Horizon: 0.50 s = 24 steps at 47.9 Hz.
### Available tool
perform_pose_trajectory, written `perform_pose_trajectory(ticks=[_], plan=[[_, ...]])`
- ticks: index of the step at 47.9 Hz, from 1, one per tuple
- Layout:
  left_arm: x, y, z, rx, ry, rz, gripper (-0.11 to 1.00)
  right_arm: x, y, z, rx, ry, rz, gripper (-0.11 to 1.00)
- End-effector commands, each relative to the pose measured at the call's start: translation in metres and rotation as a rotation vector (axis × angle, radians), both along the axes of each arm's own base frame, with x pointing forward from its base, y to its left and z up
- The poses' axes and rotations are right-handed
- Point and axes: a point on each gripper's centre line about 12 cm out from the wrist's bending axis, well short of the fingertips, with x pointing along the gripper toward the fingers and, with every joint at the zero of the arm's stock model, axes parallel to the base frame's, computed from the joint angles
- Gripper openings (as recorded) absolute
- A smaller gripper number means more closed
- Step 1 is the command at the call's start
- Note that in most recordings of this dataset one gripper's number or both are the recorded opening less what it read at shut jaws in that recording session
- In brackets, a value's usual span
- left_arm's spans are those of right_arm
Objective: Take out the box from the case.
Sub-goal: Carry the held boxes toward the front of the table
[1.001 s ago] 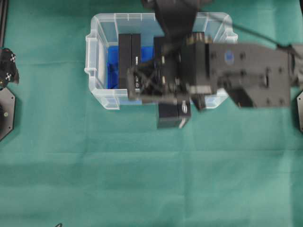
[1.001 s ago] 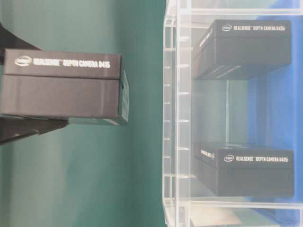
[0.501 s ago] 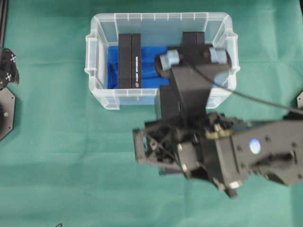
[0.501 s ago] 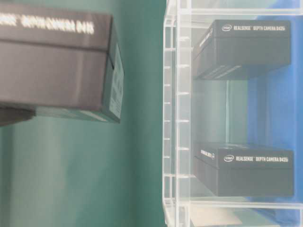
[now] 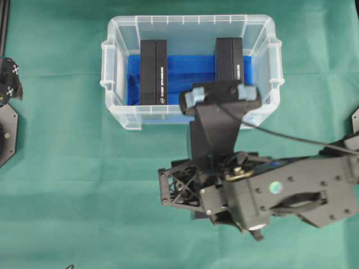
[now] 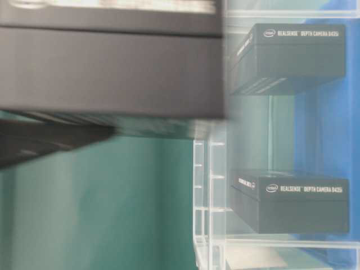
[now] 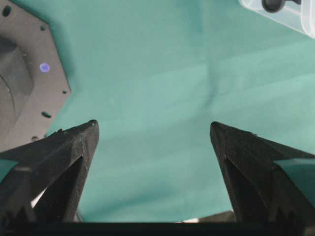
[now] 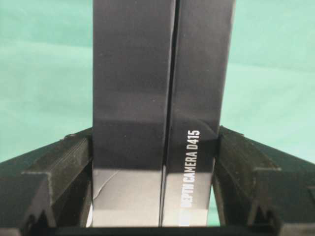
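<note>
The long black cardboard box printed "DEPTH CAMERA D415" is sitting clamped between the right gripper fingers, which are pressing on its two broad faces — the box's long axis is running roughly level, crosswise to the way the fingers point. In the overhead view this right gripper is hanging outside the large clear plastic case with the ribbed rim, just beyond the case's near long wall, over the green cloth-covered counter. The held box is almost wholly hidden there under the arm, and how high above the counter it is riding cannot be told. From table level the same box is filling the upper left, blurred, with the case wall beside it.

So the coming move, as I judge it, is turning on the gap below the box: bare green cloth is lying past it on the side away from the case, and that is where it should be set down.

The left gripper is resting well away from the case, its fingers spread wide with nothing between them — the right arm is by far the nearer.

By count: three black boxes — one held, two standing on edge on the blue cloth lining the case — plus one case and two arms.
</note>
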Motion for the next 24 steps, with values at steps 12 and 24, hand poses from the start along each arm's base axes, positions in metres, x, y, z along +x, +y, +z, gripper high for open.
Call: perform_pose_trajectory(ticks=[12,24], plan=[[0.001,0.001,0.004,0.003,-0.015,-0.005,0.94,0.006,0.01,-0.07,0.136,-0.072,-0.014,0.67],[0.001,0.001,0.004,0.004,-0.014,-0.006,0.94,-0.004,0.003,-0.116,0.143,-0.067,-0.029,0.67]])
